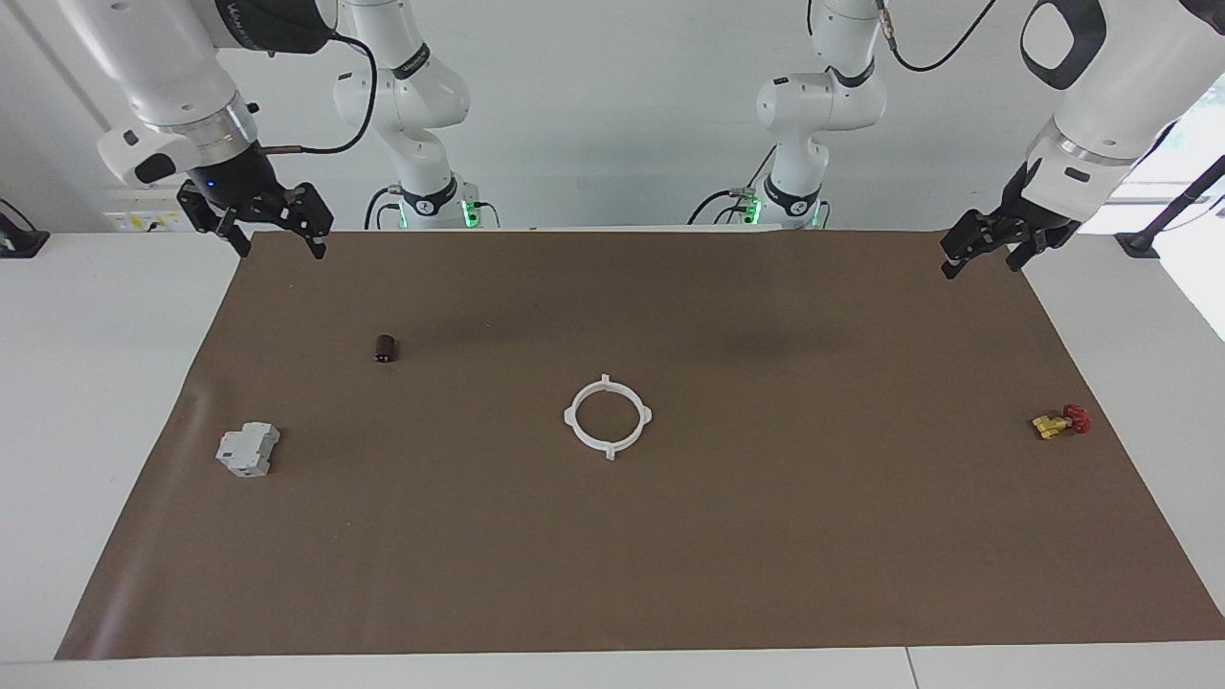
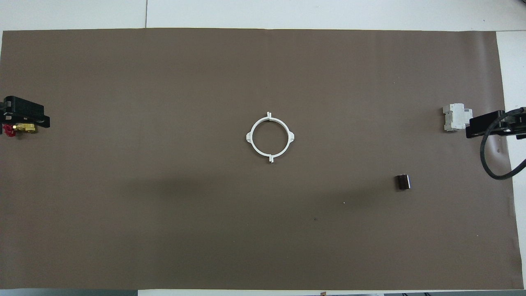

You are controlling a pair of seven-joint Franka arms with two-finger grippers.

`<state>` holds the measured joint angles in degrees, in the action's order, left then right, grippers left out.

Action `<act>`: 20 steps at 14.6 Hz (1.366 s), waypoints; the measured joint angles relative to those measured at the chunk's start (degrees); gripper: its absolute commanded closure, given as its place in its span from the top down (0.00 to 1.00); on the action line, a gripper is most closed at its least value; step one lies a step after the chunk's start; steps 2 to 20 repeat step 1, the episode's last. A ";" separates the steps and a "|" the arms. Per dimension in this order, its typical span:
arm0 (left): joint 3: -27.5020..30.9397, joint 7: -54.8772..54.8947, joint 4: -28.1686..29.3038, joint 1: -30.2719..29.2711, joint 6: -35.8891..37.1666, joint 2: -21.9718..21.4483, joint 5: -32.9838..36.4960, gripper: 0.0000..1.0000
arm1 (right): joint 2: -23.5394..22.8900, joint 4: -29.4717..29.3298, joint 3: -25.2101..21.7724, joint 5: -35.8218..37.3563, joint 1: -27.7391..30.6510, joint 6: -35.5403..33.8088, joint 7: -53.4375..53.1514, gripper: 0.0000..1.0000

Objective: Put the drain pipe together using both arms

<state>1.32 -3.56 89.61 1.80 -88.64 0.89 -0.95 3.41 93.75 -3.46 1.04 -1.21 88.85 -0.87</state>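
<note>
The drain pipe (image 1: 607, 386) lies flat near the middle of the brown mat as one closed white ring with four small tabs; it also shows in the overhead view (image 2: 249, 137). Nothing touches it. My right gripper (image 1: 278, 251) hangs open and empty above the mat's corner at the right arm's end, and shows in the overhead view (image 2: 489, 123) beside the grey box. My left gripper (image 1: 981, 265) hangs open and empty above the mat's corner at the left arm's end, and in the overhead view (image 2: 24, 113) it sits over the brass valve. Both arms wait.
A grey blocky box (image 1: 248, 450) (image 2: 456, 117) lies at the right arm's end of the mat. A small dark cylinder (image 1: 386, 347) (image 2: 403, 182) lies nearer to the robots than the box. A brass valve with a red handle (image 1: 1060, 422) (image 2: 18, 128) lies at the left arm's end.
</note>
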 measured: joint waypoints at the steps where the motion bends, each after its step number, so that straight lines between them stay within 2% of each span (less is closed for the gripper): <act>1: 0.00 0.02 0.00 0.00 0.00 0.00 0.00 1.00 | 0.00 0.00 0.00 0.00 0.00 0.00 0.00 1.00; 20: 0.00 0.02 0.00 0.00 0.00 0.00 0.00 1.00 | 0.00 0.00 0.00 0.00 0.00 0.00 0.00 1.00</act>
